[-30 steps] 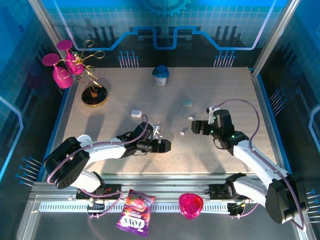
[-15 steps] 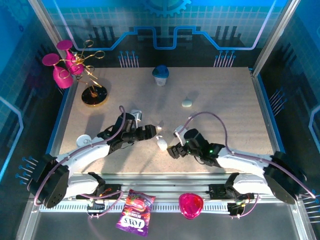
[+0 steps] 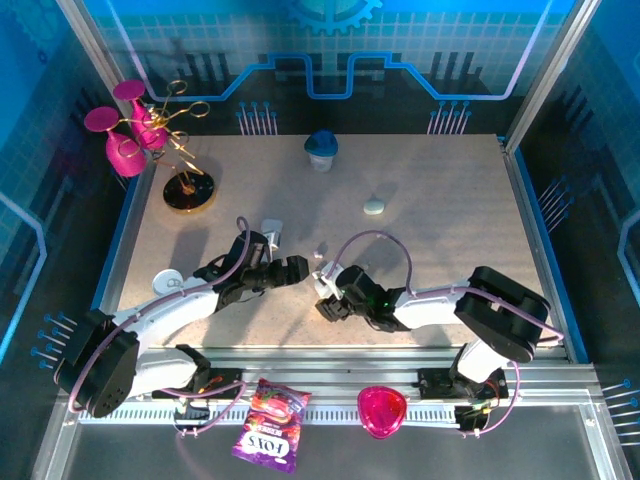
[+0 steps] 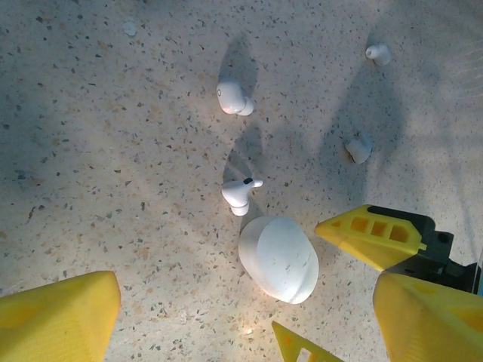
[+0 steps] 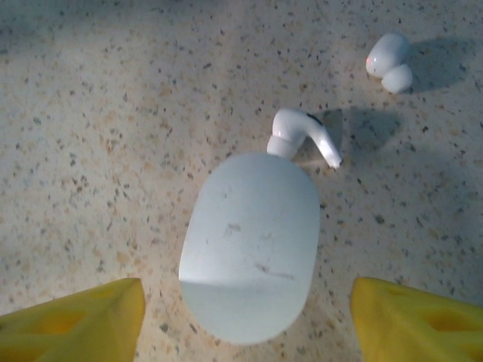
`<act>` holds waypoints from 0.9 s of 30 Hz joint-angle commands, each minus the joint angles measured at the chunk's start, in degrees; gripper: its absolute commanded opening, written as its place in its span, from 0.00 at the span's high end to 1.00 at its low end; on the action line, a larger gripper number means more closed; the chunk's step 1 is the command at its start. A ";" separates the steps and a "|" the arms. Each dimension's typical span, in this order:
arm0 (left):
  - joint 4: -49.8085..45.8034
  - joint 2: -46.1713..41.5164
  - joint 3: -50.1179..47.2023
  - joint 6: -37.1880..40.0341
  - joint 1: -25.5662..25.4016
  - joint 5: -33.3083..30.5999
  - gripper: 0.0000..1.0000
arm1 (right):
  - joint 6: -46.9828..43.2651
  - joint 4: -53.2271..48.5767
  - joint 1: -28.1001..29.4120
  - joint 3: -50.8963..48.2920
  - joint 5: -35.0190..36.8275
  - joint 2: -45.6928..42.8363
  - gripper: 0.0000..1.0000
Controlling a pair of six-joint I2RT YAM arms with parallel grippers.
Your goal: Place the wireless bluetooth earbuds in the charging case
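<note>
A closed white charging case [image 5: 249, 241] lies flat on the speckled table. My right gripper [image 5: 245, 324] stands open around its near end, with a gap of bare table on each side. A stemmed earbud [image 5: 302, 136] lies just beyond the case, touching its far end, and a rounder earbud [image 5: 389, 62] lies further off. My left gripper [image 4: 241, 332] is open just above the same case [image 4: 279, 259], holding nothing. Its view shows the stemmed earbud [image 4: 240, 196] and other loose earbuds [image 4: 234, 98]. From above, the right gripper [image 3: 325, 300] and left gripper [image 3: 298, 268] stand close together.
A pale mint case [image 3: 374, 206] lies mid-table and another white case [image 3: 271, 230] lies beside the left arm. A blue-lidded cup [image 3: 321, 150] stands at the back and a gold stand with pink glasses [image 3: 188, 190] at the back left. The right gripper's yellow fingers [image 4: 370, 234] crowd the left wrist view.
The right arm has swung left and nearer, bringing its gripper over the white case, and its jaws have narrowed. The left gripper first moved back and left, then held still and opened a little.
</note>
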 commanded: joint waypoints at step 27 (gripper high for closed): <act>18.88 -4.16 -7.12 7.97 0.29 -1.23 0.01 | -7.24 -12.69 -5.09 0.68 -8.71 -15.53 0.67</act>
